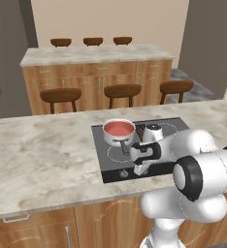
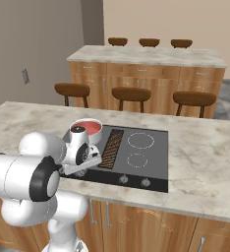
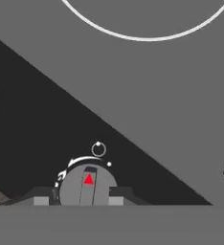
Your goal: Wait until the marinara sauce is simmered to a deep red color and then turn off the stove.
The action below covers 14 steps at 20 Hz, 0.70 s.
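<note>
- Turning the stove off is the step in hand, judged from the gripper (image 3: 88,201) set low at the front edge of the stove (image 1: 169,127), right at a knob (image 3: 87,185).
- Knob: round, grey, with a red triangle pointer and a small white ring mark beyond it; it sits between the two finger tips (image 3: 43,200), which flank it closely. Whether the pads are pressing it or have just let go cannot be told.
- Sauce (image 1: 119,127): orange-pink to red disc in a shiny steel saucepan (image 1: 116,138) on the rear left burner, handle towards the robot.
- Stove: flat black top set in a marble counter (image 1: 38,145), with a brown grill strip (image 2: 112,144) down the middle and further knobs (image 2: 123,180) along the front.
- Colour: looks reddish but not clearly deep red; a judgement only.
- Next move calls for: confirming the pointer stands at off, then drawing the hand straight back, clear of the saucepan handle.
- Risk: a sideways pull could nudge the knob back.
</note>
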Tool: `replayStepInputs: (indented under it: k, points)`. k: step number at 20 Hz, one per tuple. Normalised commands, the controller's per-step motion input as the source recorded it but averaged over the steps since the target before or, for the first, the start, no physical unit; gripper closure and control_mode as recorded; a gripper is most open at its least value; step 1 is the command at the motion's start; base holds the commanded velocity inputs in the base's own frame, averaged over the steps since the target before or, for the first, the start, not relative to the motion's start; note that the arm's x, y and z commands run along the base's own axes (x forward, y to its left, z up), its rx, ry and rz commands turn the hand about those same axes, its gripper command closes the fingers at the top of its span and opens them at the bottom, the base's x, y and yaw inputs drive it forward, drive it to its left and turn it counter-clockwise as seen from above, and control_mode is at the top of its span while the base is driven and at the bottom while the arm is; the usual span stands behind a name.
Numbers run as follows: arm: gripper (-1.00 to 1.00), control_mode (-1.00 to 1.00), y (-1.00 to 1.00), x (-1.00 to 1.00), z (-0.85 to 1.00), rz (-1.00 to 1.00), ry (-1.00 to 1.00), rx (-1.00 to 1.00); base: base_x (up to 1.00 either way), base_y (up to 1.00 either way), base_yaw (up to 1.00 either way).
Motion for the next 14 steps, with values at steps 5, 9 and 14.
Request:
replayStepInputs:
  k: [5,9,14]
  points:
    - [1.00,-1.00,-0.35,-0.20,-0.50,-0.73,0.00,0.00,0.00,0.00,0.00]
    - [1.00,-1.00,-0.37,-0.20,-0.54,-0.77,0.00,0.00,0.00,0.00,0.00]
    - [1.00,-1.00,-0.37,-0.23,-0.54,-0.79,0.00,0.00,0.00,0.00,0.00]
